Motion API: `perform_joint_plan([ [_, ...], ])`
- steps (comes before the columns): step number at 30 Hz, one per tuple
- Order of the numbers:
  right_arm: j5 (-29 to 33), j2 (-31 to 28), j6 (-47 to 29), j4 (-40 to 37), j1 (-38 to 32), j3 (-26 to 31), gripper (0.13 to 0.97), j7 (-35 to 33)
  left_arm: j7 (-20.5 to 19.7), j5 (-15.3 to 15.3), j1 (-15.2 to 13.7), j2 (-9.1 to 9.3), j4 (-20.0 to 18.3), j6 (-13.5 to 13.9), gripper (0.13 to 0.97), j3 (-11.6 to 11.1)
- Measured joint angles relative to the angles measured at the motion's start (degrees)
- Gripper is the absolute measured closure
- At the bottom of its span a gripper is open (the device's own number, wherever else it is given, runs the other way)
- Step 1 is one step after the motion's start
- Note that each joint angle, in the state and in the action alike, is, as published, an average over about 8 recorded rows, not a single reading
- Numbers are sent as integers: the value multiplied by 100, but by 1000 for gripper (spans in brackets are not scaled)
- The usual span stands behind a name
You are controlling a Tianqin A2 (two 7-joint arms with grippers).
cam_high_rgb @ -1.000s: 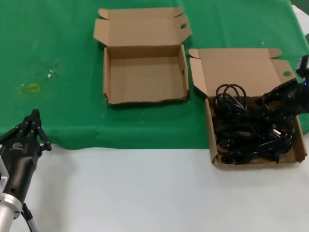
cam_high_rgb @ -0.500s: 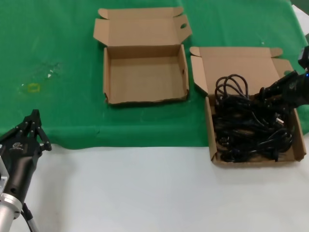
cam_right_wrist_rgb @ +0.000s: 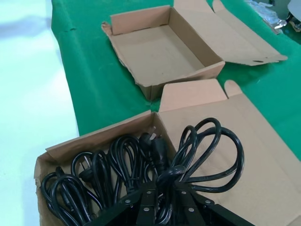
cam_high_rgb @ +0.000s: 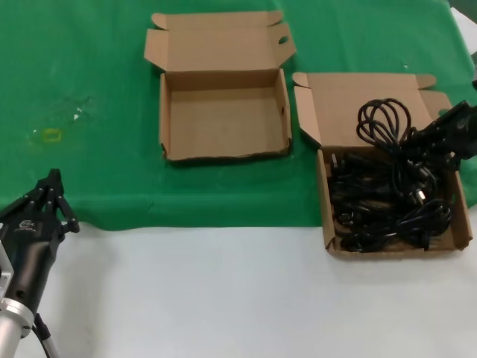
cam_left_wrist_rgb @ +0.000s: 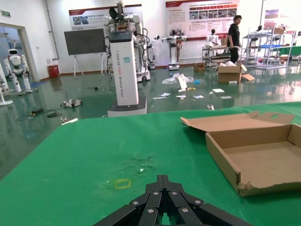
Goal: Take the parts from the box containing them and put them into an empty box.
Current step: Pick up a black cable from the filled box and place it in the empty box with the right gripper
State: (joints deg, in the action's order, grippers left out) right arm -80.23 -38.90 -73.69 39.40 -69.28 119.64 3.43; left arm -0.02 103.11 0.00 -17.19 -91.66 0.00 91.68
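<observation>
right tool (cam_high_rgb: pixel 440 134) cut off at head view's edge, left tool (cam_high_rgb: pixel 52 195) tips visible

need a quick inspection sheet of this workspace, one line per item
surface: green cloth over the far part, bare white table nearer the robot
job's things: full box at right holds a pile of black power cords; empty box at centre, lid open
clutter: small yellowish mark on the cloth
grippers: right gripper shut on one cord bundle, raised over the full box's lid; left gripper parked at the cloth's near left edge, shut
cables: nothing seen loose beyond the cords in the box
surroundings: hall with a white robot stand, shelves, a person
</observation>
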Motion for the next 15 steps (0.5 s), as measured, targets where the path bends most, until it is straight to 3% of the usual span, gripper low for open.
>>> perform_joint_plan([
  [15, -45, -96, -189, 511, -242, -78, 910, 297, 0, 0, 0, 0, 0, 0, 953, 0],
])
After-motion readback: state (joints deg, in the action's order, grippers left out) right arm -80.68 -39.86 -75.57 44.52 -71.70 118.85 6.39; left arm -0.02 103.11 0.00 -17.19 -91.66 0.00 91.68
